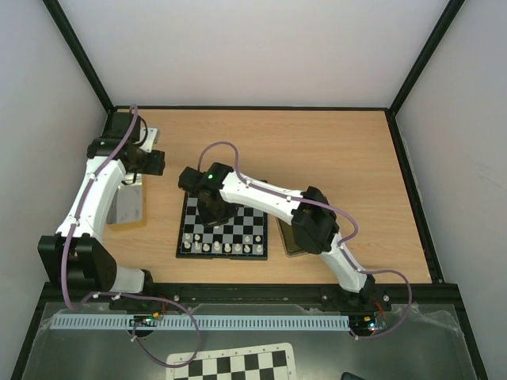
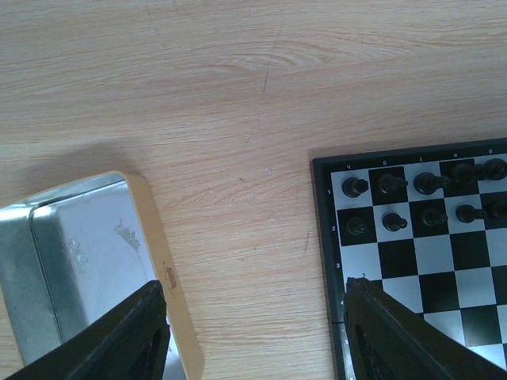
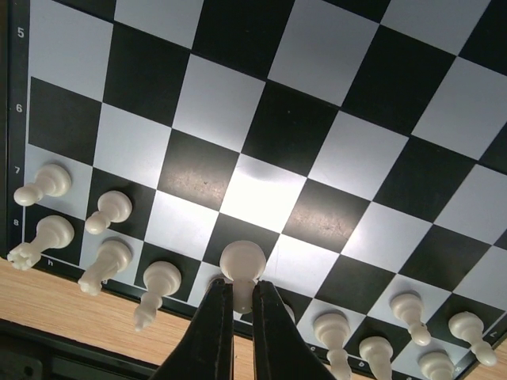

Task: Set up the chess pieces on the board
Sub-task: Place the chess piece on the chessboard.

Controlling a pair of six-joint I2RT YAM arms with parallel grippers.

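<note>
Over the white-piece edge of the square black-and-pale-grey chessboard [image 3: 269, 194] | right fingers [image 3: 215, 317] are pinching a tiny cream-white round-headed pawn [image 3: 242, 261] below its head | likely light, stiff, slippery | left fingers [image 2: 135, 332] are hanging released.

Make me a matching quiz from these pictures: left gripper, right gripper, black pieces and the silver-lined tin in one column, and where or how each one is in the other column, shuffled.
Column one
1. left gripper
2. right gripper
3. black pieces
4. silver-lined tin

Column two
A. shut on a white piece
B. on the table, left of the board
C. standing on the board's rows 1 and 2
D. open, nothing between its fingers

Pairs: 1-D, 2-A, 3-C, 4-B.
</note>
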